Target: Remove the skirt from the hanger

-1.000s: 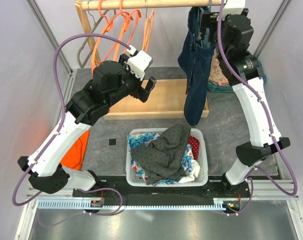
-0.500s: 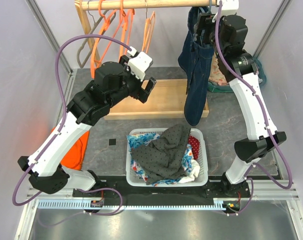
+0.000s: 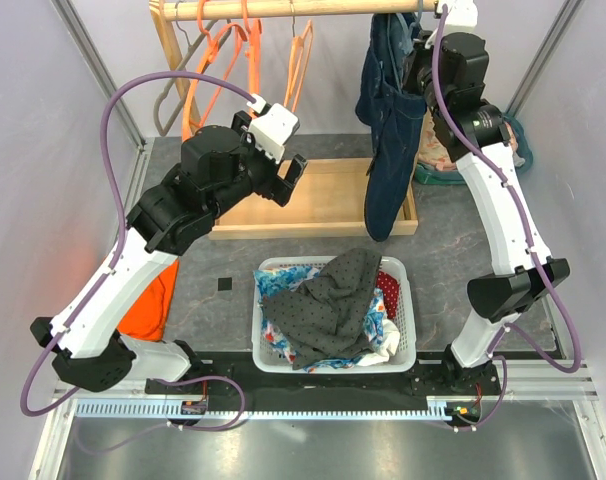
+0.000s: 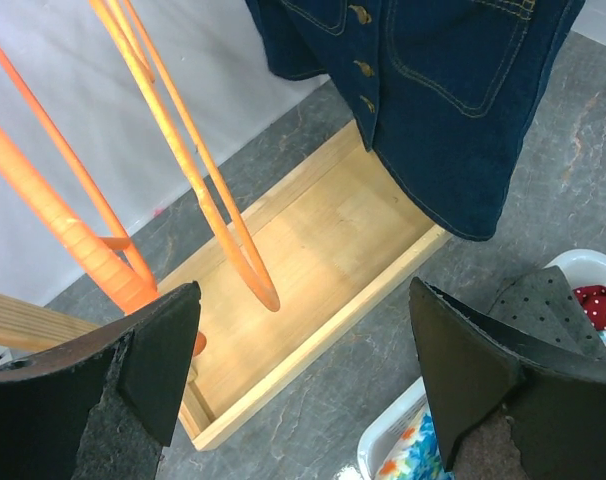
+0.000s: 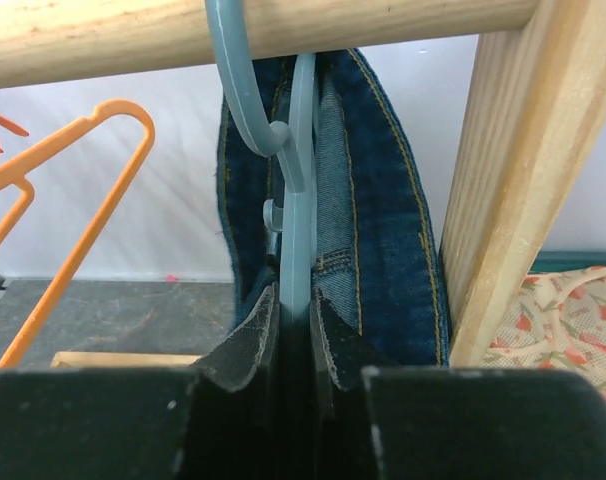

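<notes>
Barely begun: the left fingers point(image 4: 133, 375) stand wide apart and empty above the tray point(image 4: 313, 240), the right fingers point(image 5: 248, 345) are closed on the hanger point(image 5: 299, 150) neck, and the skirt point(image 3: 388, 150) hangs on that hanger from the rail point(image 5: 383, 20), so all the pulling-off remains.

Room is tight around the right gripper point(image 5: 295, 330): the wooden post point(image 5: 503, 180) stands just to its right, the rail point(image 5: 103, 35) crosses directly above, and skirt point(image 5: 373, 200) folds flank the blue hanger point(image 5: 298, 200) between its jaws. Ahead of the left gripper point(image 4: 303, 390), a clear gap runs between orange hangers point(image 4: 193, 170) on its left and skirt on its right.
</notes>
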Motion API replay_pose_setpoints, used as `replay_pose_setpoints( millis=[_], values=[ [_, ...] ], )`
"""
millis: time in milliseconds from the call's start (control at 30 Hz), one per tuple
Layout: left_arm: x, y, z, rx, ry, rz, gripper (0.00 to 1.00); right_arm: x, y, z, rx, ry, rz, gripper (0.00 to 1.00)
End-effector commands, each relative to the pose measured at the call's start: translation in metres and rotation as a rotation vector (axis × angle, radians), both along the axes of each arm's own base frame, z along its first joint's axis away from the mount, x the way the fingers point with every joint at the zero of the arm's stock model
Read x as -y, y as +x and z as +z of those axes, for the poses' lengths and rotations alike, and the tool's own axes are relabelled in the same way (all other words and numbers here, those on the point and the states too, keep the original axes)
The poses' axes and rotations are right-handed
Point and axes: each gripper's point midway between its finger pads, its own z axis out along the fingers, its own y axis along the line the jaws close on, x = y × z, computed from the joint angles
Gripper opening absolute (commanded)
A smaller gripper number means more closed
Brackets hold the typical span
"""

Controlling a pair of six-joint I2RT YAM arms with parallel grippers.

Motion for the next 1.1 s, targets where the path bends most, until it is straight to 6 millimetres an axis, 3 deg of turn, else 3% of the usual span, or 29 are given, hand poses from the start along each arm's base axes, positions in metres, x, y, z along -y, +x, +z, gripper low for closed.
replay_pose_setpoints(
  millis=[0,167,267,300,433,533,567,633,667,700,733,867,900,933,967,1000,1067],
  values=[
    [-0.004,0.001,0.021,0.064,-0.04,0.015,0.9,-0.004,-0.005,0.026,0.059,0.034,0.017,0.08],
    [-0.003,0.002,0.019,0.064,-0.037,0.016,0.89,-0.002,-0.012,0.068,0.179,0.07,0.024,0.02],
    [-0.003,0.002,0.02,0.066,-0.039,0.017,0.89,-0.004,-0.019,0.105,0.286,0.121,0.042,0.02],
    [-0.003,0.003,0.02,0.066,-0.037,0.019,0.89,0.0,-0.027,0.127,0.343,0.151,0.036,0.02],
    [-0.004,0.003,0.02,0.07,-0.035,0.022,0.88,-0.003,-0.04,0.157,0.426,0.192,0.075,0.01],
    [-0.005,0.003,0.019,0.073,-0.029,0.024,0.88,-0.004,-0.049,0.153,0.404,0.19,0.1,0.01],
    [-0.006,0.003,0.02,0.077,-0.028,0.027,0.88,-0.007,-0.046,0.14,0.365,0.184,0.109,0.01],
    [-0.007,0.003,0.021,0.08,-0.03,0.027,0.88,-0.015,-0.065,0.134,0.322,0.176,0.177,0.01],
    [-0.007,0.002,0.021,0.08,-0.03,0.027,0.88,-0.022,-0.065,0.117,0.271,0.175,0.212,0.01],
    [-0.007,0.002,0.022,0.08,-0.032,0.025,0.88,-0.022,-0.085,0.121,0.267,0.18,0.244,0.01],
    [-0.007,0.002,0.023,0.083,-0.035,0.024,0.88,-0.033,-0.096,0.116,0.247,0.178,0.326,0.01],
    [-0.008,0.0,0.03,0.095,-0.045,0.024,0.89,-0.047,-0.138,0.087,0.119,0.155,0.47,0.01],
    [-0.009,0.0,0.032,0.098,-0.048,0.024,0.89,-0.043,-0.163,0.088,0.113,0.143,0.494,0.01],
    [-0.009,-0.001,0.034,0.102,-0.053,0.023,0.9,-0.042,-0.176,0.085,0.107,0.134,0.512,0.01],
    [-0.01,-0.003,0.037,0.103,-0.062,0.019,0.91,-0.044,-0.185,0.066,0.062,0.123,0.538,0.01],
    [-0.01,-0.004,0.039,0.104,-0.072,0.017,0.92,-0.035,-0.216,0.078,0.115,0.11,0.551,0.02],
    [-0.004,-0.009,0.037,0.08,-0.087,-0.018,0.96,-0.033,-0.239,0.065,0.102,0.093,0.59,0.03]
  ],
)
